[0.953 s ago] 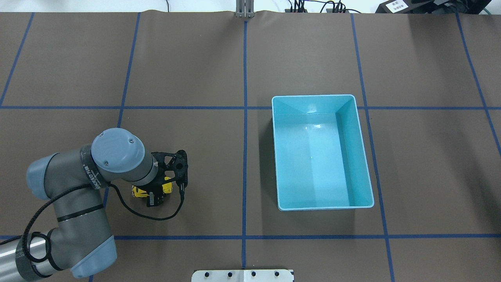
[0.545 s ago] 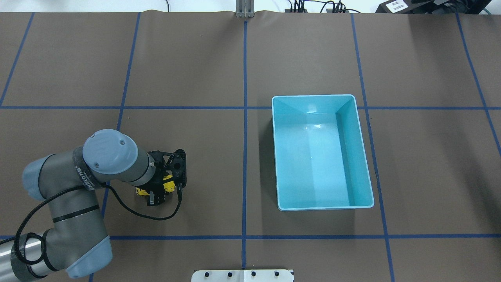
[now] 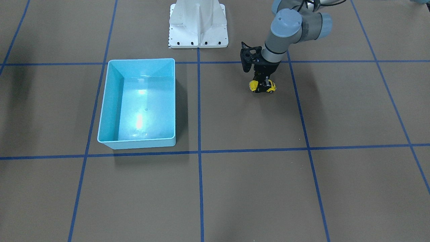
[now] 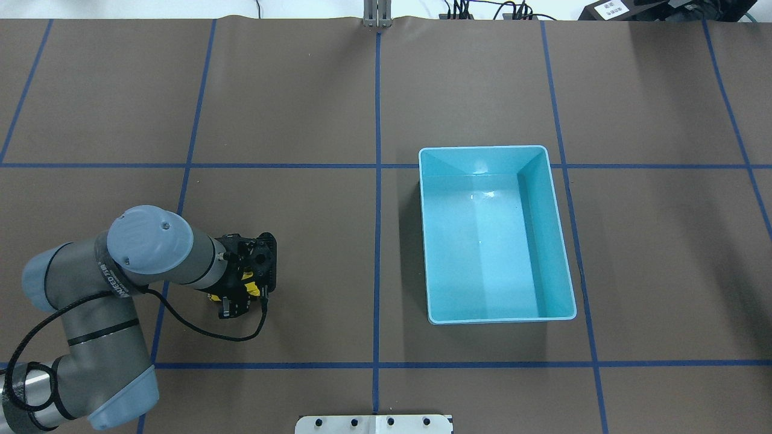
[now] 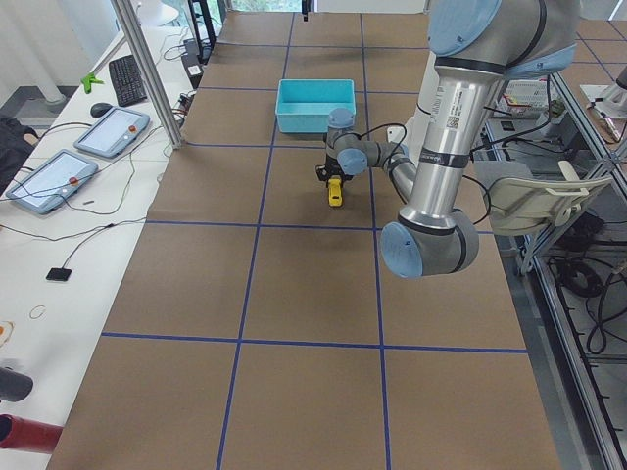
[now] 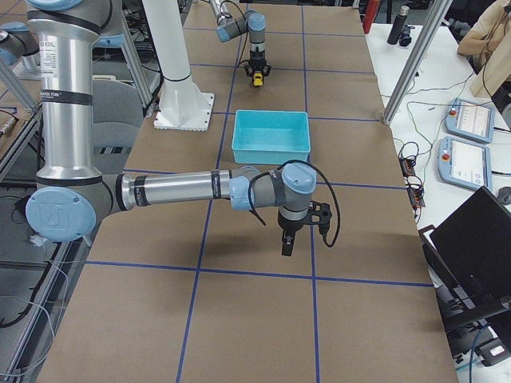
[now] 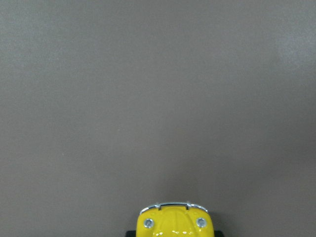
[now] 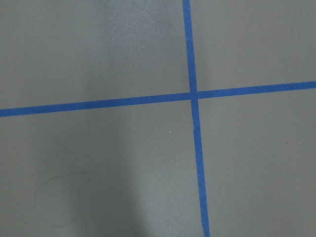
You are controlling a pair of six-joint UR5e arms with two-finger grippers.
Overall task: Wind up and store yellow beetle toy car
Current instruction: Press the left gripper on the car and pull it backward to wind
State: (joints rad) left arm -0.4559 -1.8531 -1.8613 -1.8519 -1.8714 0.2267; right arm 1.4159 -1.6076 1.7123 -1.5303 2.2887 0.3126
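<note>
While the left gripper (image 3: 264,83) pinches its flanks, the yellow beetle toy car (image 3: 255,86) looks light, rigid, glossy, hence slip-prone.

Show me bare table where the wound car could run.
The mat between the yellow beetle toy car, held by the left gripper, and the light blue bin is bare; so is the row beyond them. Crowded only around the gripper.

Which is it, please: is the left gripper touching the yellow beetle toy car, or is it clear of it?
Touching. The exterior front-facing view shows the left gripper clamped across the yellow beetle toy car, with no gap between them.
</note>
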